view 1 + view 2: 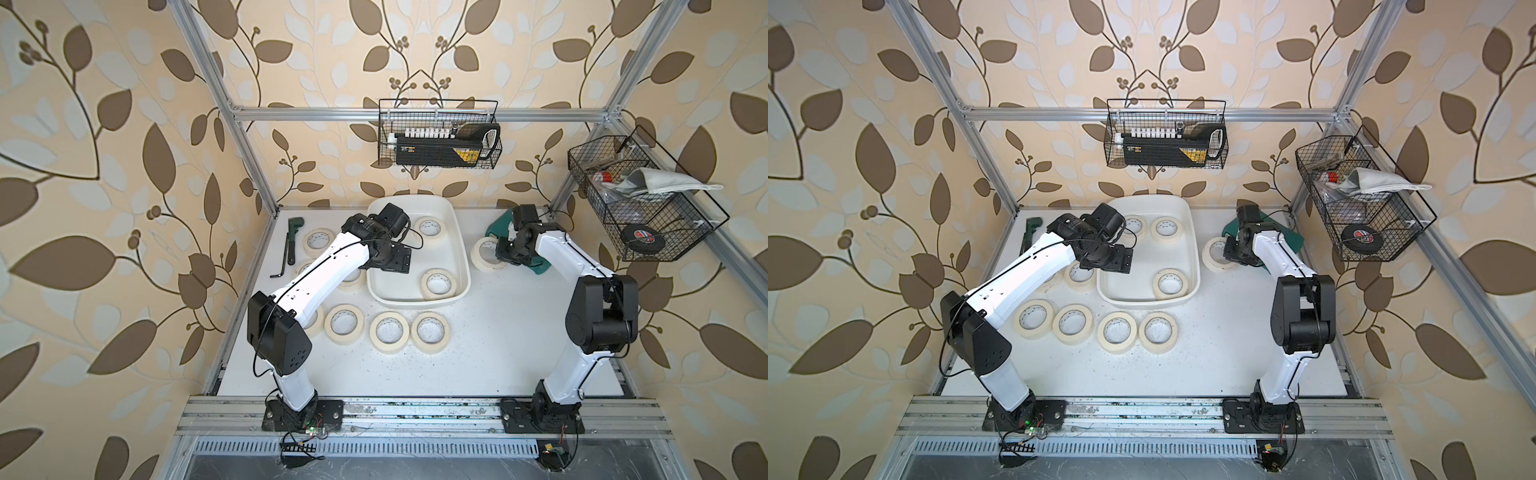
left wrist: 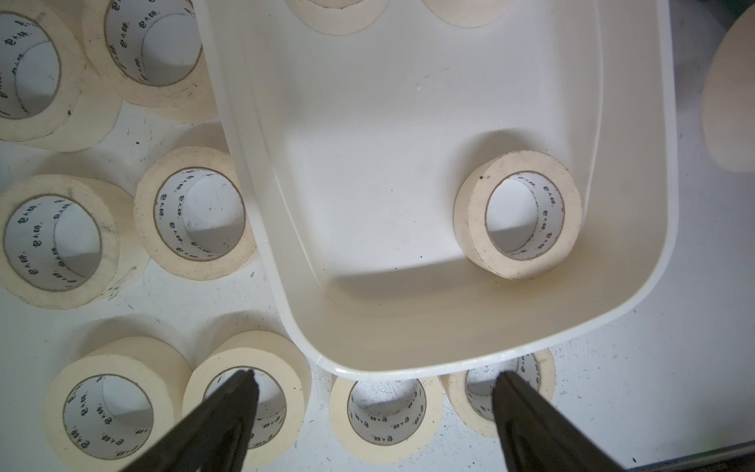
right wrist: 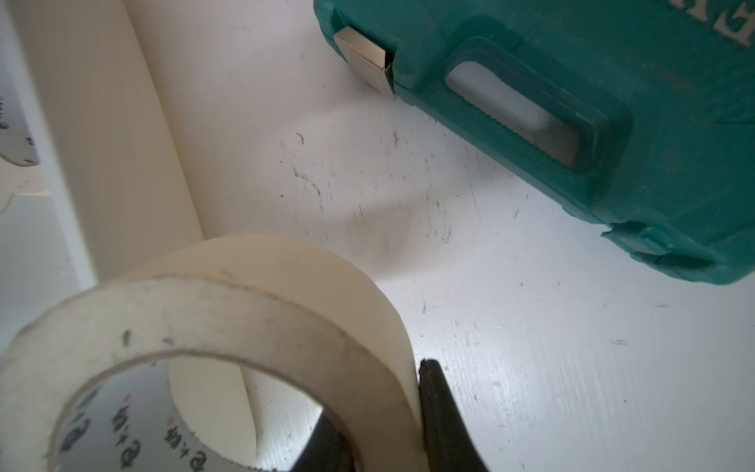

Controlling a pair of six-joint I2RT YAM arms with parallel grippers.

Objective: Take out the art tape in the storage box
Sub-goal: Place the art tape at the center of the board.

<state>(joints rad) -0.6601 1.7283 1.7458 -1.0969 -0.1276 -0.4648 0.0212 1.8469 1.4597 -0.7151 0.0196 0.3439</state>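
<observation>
Art tape [image 2: 518,214] looks light, stiff — pinch across the ring wall; right hand [image 3: 384,412] clamped on one, left hand [image 2: 374,378] apart.

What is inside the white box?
Three tape rolls lie inside the box: one near its front, two at the back. The left arm covers part of the floor.

Left gripper [image 2: 374,378] hangs over the storage box [image 1: 415,266], its 2 jaws spread wide and empty. Right gripper [image 3: 380,408], just beside that box, pinches a tape roll [image 3: 245,310] by its wall.
</observation>
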